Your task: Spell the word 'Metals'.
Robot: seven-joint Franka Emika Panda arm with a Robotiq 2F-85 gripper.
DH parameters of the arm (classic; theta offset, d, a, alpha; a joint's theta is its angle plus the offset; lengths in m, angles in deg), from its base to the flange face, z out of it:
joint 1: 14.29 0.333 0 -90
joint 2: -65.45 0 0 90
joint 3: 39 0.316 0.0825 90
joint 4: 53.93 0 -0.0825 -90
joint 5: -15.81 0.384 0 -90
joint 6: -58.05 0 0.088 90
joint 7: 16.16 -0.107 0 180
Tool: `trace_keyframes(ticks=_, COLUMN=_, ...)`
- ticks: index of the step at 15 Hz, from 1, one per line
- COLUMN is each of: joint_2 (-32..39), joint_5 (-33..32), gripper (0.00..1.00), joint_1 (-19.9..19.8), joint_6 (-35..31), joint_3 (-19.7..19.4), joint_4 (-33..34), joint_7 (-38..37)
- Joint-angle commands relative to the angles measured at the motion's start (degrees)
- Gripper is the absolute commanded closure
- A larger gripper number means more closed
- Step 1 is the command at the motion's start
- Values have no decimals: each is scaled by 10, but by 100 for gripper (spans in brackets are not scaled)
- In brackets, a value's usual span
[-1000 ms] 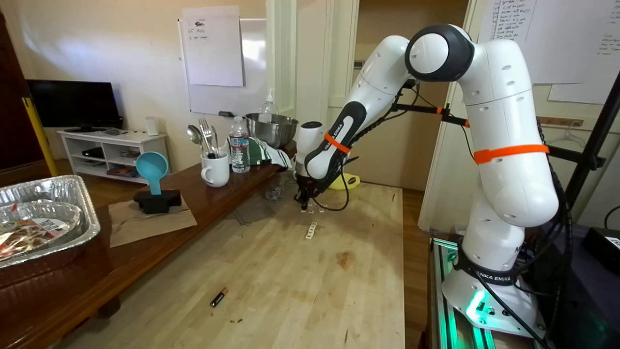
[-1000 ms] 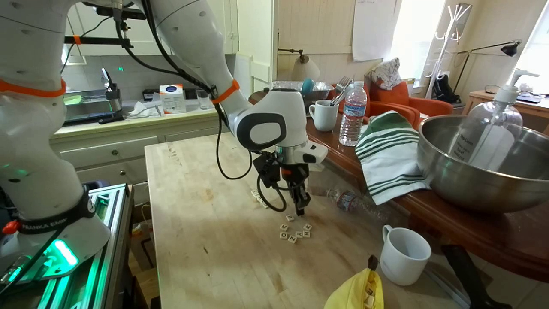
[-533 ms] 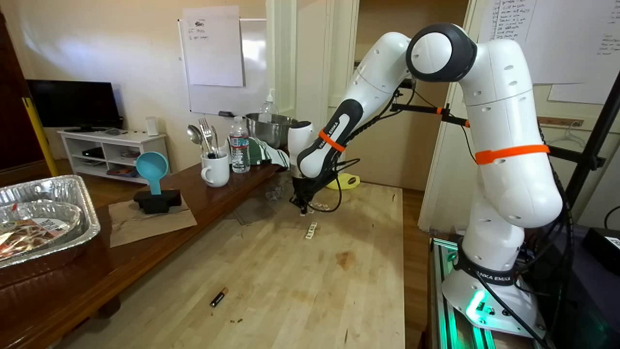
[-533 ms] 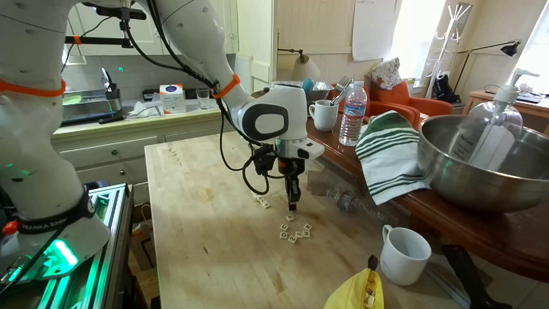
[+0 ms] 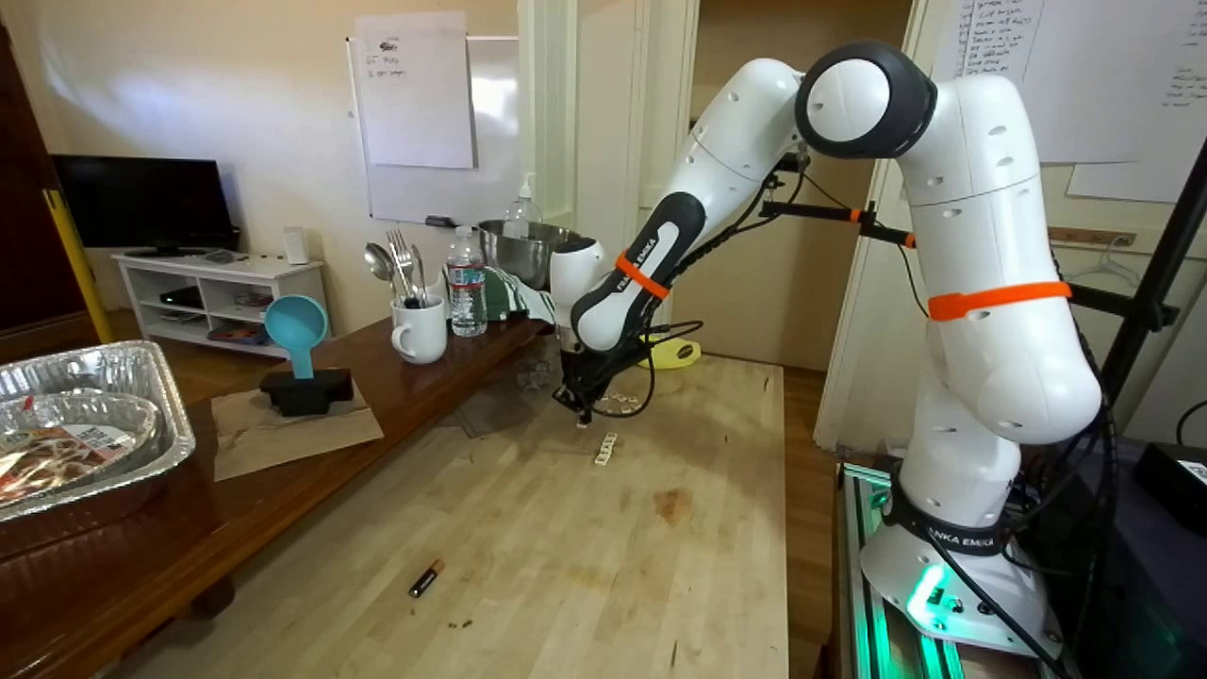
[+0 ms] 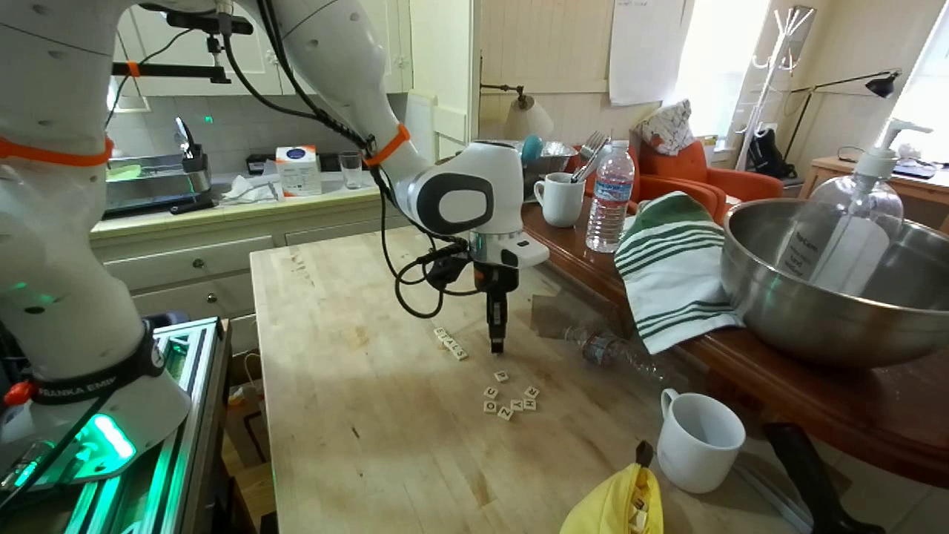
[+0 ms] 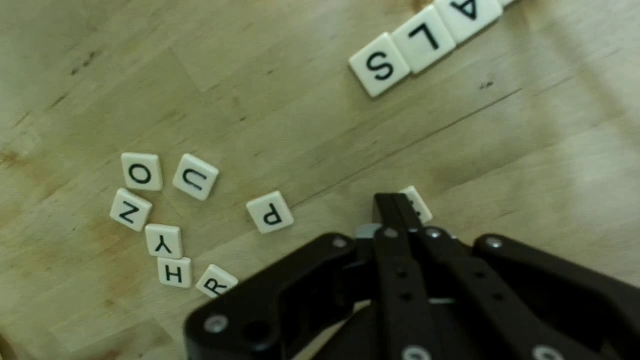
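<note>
Gripper (image 6: 497, 348) has shifted toward the tile row (image 7: 424, 40) ending A, L, S since a second ago. Its jaws are fully together over a partly hidden tile (image 7: 421, 206), apart from the row; contact cannot be confirmed. Loose tiles (image 7: 270, 213) lie elsewhere on the tabletop (image 7: 300, 125).

Free tabletop (image 7: 322, 127) between tile row (image 7: 424, 40) and P tile (image 7: 270, 212), a half-visible tile (image 7: 421, 207) perhaps against the pincer (image 7: 393, 202).

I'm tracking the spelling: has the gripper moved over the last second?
Yes. In an exterior view, the gripper has shifted away from the lying plastic bottle, which hasn't moved, toward the row of letter tiles.
</note>
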State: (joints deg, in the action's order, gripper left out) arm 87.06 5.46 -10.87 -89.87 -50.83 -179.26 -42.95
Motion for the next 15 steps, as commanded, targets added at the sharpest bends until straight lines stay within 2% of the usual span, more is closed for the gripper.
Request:
trace_keyframes(ticks=1, joint_2=-6, joint_5=7, gripper=100, joint_1=32, joint_6=23, joint_3=-1, joint_4=-27, joint_7=-82)
trace_keyframes(ticks=6, joint_2=-11, joint_5=-6, gripper=100, joint_1=55, joint_6=81, joint_3=7, joint_4=-34, joint_7=-174)
trace_keyframes(ticks=9, joint_2=-17, joint_5=8, gripper=100, joint_1=48, joint_6=78, joint_3=22, joint_4=-30, joint_7=-194)
trace_keyframes(ticks=15, joint_2=-43, joint_5=23, gripper=100, joint_1=31, joint_6=71, joint_3=46, joint_4=-38, joint_7=-161)
